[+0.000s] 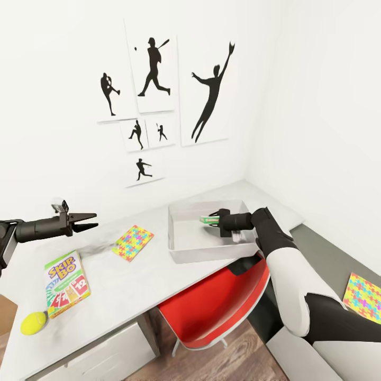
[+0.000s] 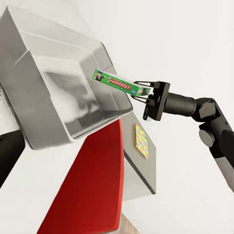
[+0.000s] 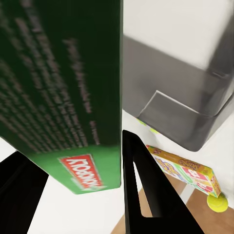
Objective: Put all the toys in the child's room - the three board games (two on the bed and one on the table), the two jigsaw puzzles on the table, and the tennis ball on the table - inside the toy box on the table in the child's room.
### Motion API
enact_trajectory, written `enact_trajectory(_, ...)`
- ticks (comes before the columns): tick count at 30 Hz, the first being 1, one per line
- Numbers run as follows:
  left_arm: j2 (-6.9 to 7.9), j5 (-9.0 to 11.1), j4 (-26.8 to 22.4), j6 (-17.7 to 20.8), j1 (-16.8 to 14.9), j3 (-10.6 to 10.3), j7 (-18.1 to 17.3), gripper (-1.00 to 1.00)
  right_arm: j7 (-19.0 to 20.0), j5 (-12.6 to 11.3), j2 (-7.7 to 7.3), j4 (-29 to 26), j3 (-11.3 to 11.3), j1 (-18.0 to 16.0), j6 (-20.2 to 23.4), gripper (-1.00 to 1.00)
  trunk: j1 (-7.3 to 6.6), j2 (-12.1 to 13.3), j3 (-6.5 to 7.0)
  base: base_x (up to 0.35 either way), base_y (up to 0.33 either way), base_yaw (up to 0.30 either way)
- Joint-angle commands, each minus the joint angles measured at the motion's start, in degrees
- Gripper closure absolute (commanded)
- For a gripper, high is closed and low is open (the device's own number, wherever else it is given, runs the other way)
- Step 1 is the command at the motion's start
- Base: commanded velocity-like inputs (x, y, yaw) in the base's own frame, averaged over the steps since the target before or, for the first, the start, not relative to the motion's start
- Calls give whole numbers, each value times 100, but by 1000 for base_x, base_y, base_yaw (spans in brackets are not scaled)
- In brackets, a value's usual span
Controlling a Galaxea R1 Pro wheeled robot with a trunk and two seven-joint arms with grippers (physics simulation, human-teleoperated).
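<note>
The table (image 1: 137,280) runs along the wall into the room's corner. At its corner end sits the toy box (image 1: 182,248), its rim near the front edge. The right gripper (image 1: 212,219) holds a green-edged board game (image 2: 119,83) clamped above the box's open interior. The left gripper (image 1: 91,220) hovers wide open and empty over bare tabletop. A jigsaw puzzle (image 1: 133,242) lies mid-table; the SKIP BO box (image 1: 66,281) and tennis ball (image 1: 34,323) lie near the front edge.
</note>
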Motion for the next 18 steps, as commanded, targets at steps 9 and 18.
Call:
enact_trajectory(9,2,-3,0,61,-5,-1,-25,-100,-35,8,6,-20,-89,-7,47,100,3,-13,-28,0,0,0)
enact_trajectory(18,2,-3,0,61,-5,5,-25,-100,68,8,6,-28,-225,-7,61,100,3,-13,-84,42,-67,0)
